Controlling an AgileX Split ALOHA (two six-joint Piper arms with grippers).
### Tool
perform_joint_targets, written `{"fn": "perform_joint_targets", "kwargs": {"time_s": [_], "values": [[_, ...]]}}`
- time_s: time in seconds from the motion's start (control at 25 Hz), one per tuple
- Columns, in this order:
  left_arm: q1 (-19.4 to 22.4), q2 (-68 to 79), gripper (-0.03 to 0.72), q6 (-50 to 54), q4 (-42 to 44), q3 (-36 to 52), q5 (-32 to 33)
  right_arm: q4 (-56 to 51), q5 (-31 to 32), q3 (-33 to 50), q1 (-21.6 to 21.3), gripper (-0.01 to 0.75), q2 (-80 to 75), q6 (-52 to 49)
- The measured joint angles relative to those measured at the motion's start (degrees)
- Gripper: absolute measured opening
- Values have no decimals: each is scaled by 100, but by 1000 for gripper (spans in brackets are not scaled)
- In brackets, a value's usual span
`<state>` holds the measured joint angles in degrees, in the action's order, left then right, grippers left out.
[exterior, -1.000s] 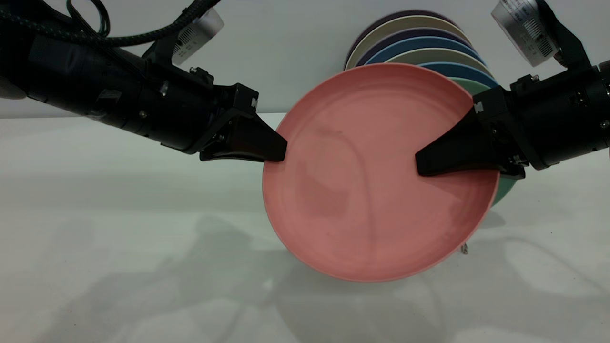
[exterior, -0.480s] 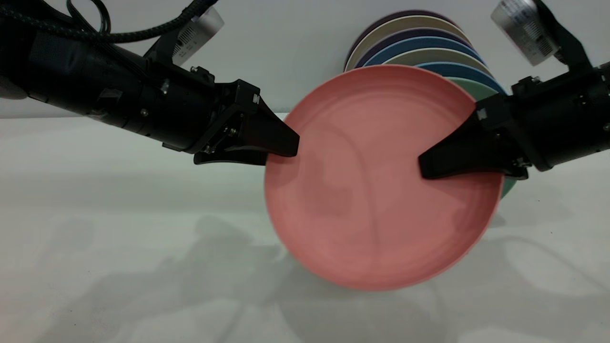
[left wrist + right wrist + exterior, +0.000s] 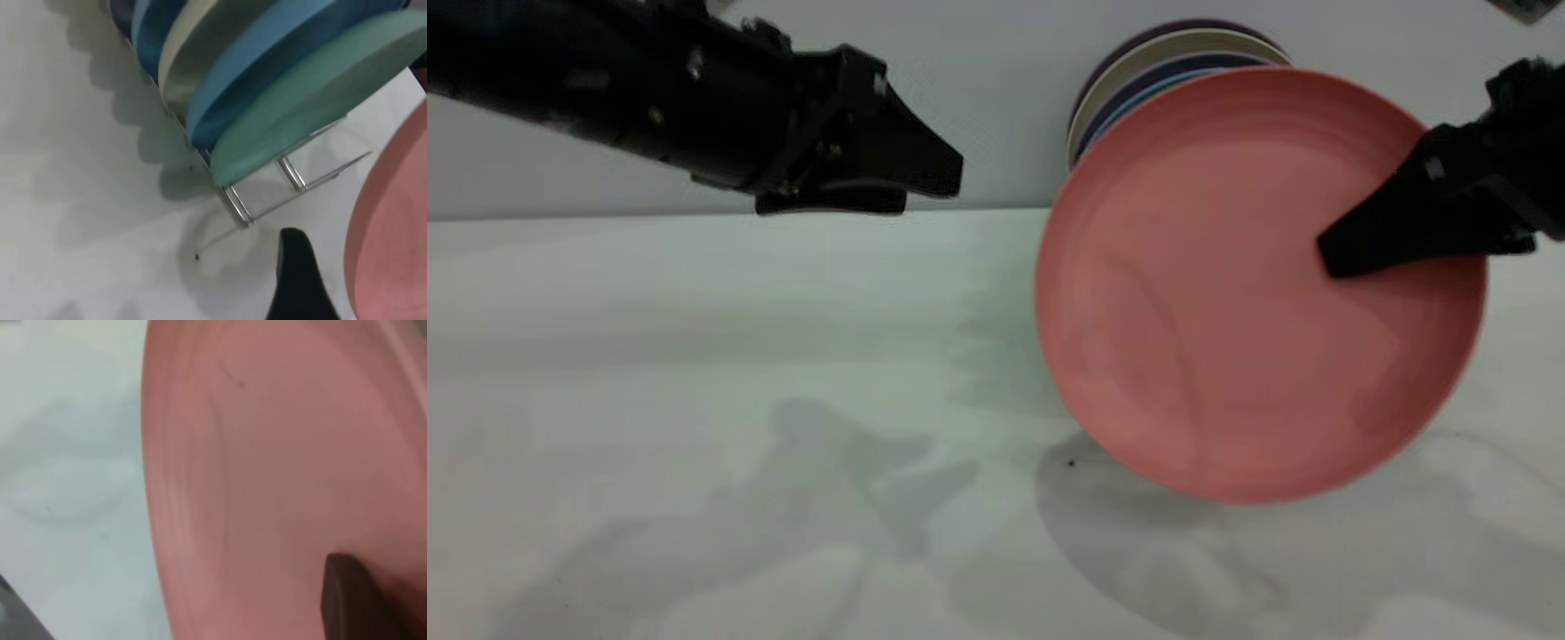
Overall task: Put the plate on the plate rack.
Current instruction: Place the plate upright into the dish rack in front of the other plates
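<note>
We see the round, matte salmon-pink plate point(image 3: 1254, 293) raised on edge before the thin wire plate rack point(image 3: 267, 193), pinched by our right gripper point(image 3: 1343, 253) alone, our left gripper point(image 3: 934, 178) having let go and withdrawn, seemingly closed, empty.

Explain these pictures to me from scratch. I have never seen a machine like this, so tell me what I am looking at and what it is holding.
This is a robot with two black arms at a pale table, each ending in a two-fingered gripper. The wide picture comes from a camera facing the arms; the other two come from cameras on the wrists. The right gripper is pinching the edge of a pink plate and holds it in the air, nearly upright. The left gripper is off to the side, above the table, touching nothing. Behind the pink plate, a silver wire rack holds a row of plates on edge; a green plate stands at the end of the row.
</note>
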<state>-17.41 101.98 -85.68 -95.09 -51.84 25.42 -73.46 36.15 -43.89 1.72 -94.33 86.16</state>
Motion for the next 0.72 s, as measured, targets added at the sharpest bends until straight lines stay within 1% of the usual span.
{"fn": "perform_joint_targets", "kwargs": {"time_s": [0.12,0.24,0.48,0.6,0.72], "values": [[0,-36,500,0,0,4,-43,1033,-249,-162,107,130,338,-672],[0,-40,500,0,12,34,-69,2261,-440,-395,344,130,658,-1423],[0,-40,500,0,24,47,-123,4659,-790,-806,1264,130,841,-2976],[0,-40,500,0,58,47,-143,6091,-897,-920,1636,129,841,-3913],[0,-42,500,0,64,47,-158,7500,-897,-1012,1866,129,841,-4970]]}}
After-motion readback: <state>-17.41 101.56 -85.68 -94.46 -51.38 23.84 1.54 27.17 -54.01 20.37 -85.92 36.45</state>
